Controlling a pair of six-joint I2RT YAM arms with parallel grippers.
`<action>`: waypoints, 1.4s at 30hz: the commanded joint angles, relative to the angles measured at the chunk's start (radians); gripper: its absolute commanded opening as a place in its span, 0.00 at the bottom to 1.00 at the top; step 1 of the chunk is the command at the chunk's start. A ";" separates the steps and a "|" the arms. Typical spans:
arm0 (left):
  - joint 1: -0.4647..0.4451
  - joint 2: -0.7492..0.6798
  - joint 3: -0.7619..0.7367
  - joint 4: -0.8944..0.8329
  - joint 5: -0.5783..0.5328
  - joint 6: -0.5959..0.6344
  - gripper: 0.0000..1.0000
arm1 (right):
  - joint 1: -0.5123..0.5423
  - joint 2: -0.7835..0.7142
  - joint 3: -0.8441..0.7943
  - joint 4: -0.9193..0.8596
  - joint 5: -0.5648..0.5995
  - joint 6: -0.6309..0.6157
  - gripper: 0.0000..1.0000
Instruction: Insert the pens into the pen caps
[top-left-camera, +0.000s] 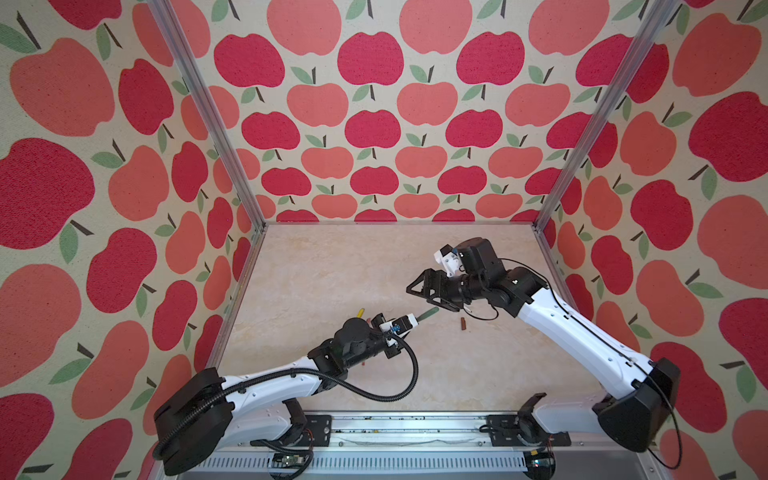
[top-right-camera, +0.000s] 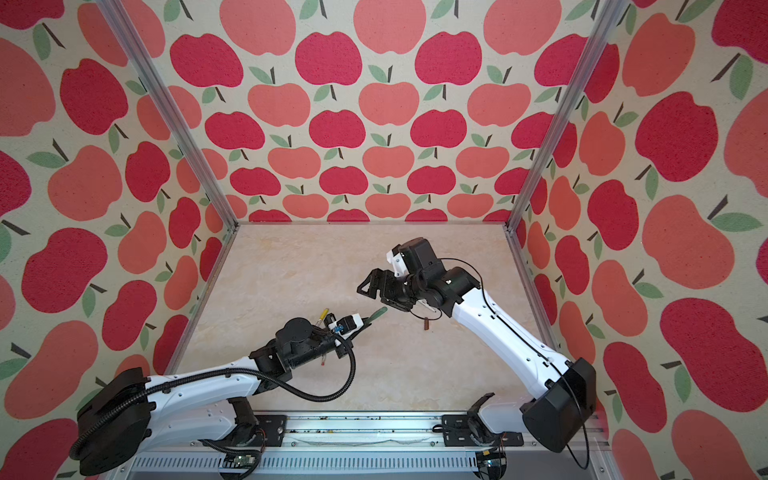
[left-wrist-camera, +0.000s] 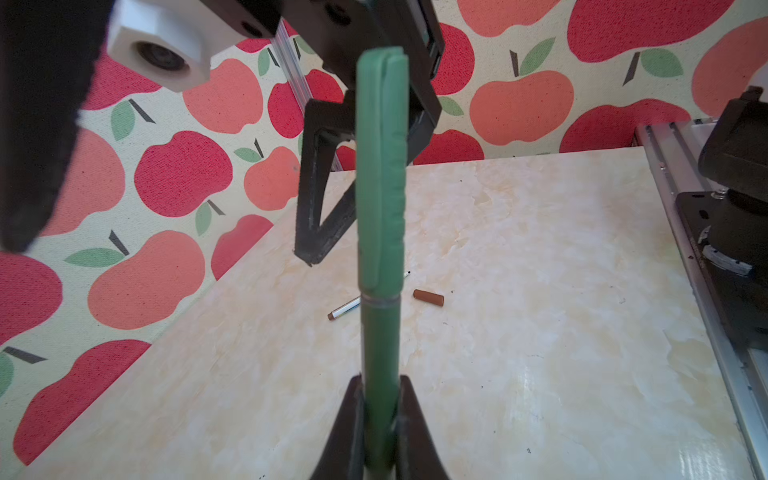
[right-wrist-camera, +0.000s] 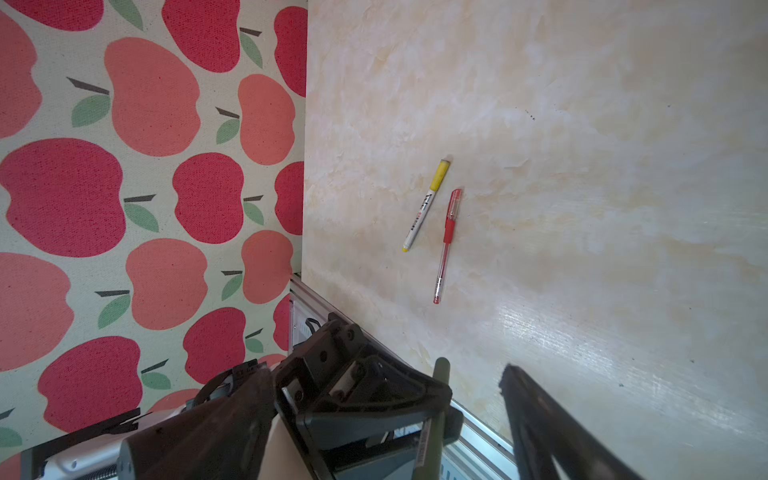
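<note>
**Item:** dark green plastic pen (left-wrist-camera: 380, 336), with a matching clipped green cap (left-wrist-camera: 380, 166) seated over its tip.
**Location:** raised above the marbled cream tabletop (left-wrist-camera: 540, 332). Its long axis runs from the left gripper (left-wrist-camera: 381, 380) toward the right gripper (top-left-camera: 428, 296).
**Left gripper:** clamped on the rear of the barrel.
**Right gripper:** fingers spread wide. In the right wrist view the cap end stands between them, close beside one finger; whether they touch cannot be told.
**Lying flat, capped:** white pen with yellow cap (right-wrist-camera: 428, 203) and clear red pen with clipped red cap (right-wrist-camera: 446, 245), side by side on the left arm's side.
**Outstanding:** slim white pen with dark tip (left-wrist-camera: 345, 307) and stubby brown cap (left-wrist-camera: 428, 298), near each other but apart. Both lie on the right arm's side, so that arm is the nearer. This is probably the next pair.
</note>
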 joint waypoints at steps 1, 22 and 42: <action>-0.022 0.022 0.033 -0.022 -0.071 0.069 0.00 | 0.015 0.011 0.044 -0.022 0.010 0.011 0.88; -0.038 0.049 0.054 -0.008 -0.112 0.066 0.00 | 0.050 0.028 -0.005 0.033 0.013 0.050 0.85; -0.053 0.041 0.076 -0.003 -0.115 0.064 0.00 | 0.060 0.042 -0.054 0.084 0.000 0.068 0.85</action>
